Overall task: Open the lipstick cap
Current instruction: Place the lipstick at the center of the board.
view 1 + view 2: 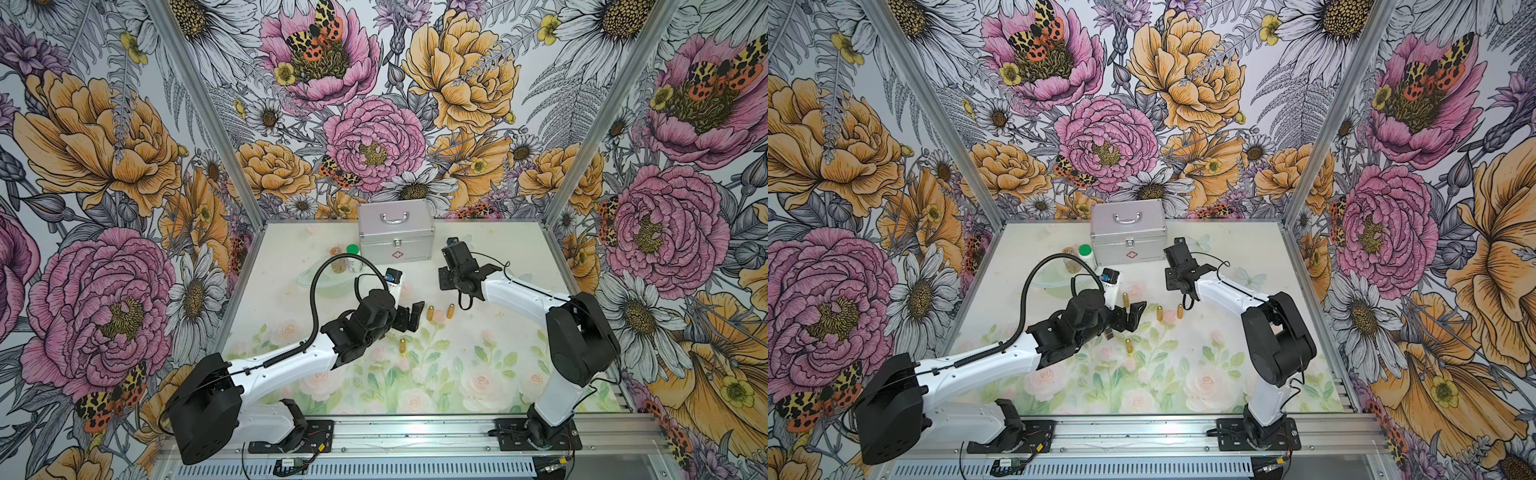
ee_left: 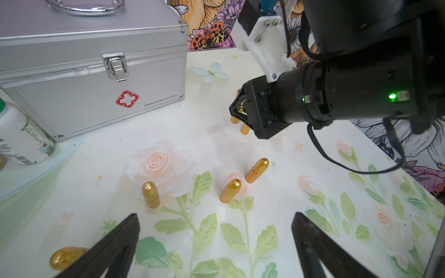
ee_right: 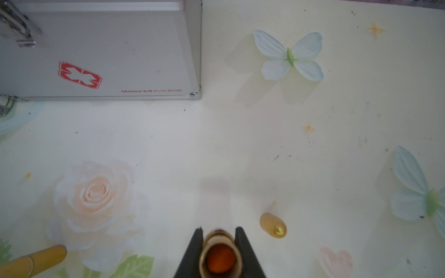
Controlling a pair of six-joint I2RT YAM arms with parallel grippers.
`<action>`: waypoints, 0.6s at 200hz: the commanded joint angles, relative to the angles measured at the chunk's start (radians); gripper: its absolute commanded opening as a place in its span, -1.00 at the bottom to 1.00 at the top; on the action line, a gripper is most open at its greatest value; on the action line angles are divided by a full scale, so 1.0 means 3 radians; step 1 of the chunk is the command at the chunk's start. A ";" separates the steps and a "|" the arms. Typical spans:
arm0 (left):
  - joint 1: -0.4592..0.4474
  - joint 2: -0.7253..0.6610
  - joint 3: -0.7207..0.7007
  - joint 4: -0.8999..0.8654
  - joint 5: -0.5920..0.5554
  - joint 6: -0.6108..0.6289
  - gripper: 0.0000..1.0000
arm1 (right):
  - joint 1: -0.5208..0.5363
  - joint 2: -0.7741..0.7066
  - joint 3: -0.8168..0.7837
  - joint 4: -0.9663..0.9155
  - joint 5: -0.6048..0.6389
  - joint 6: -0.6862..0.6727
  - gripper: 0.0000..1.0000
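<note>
Right gripper (image 3: 219,232) clamps the uncapped lipstick (image 3: 220,255), orange stick exposed, over the mat (image 3: 240,144); left gripper (image 2: 214,216) hangs wide open above loose gold capsules (image 2: 230,191); opening looks done, so the next move calls for a gentle set-down.

Floral-papered walls (image 1: 374,83), aluminium corner posts (image 1: 203,104), rose-printed tabletop (image 1: 457,374) (pale greens, pinks)

The left tool (image 2: 215,216) spreads wide; right tool (image 3: 219,231) pinched tight.
</note>
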 commanded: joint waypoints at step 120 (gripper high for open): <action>-0.0023 0.0037 0.0147 -0.0016 -0.0088 -0.0071 0.97 | -0.0108 0.0407 -0.0304 0.0829 -0.0071 -0.0116 -0.64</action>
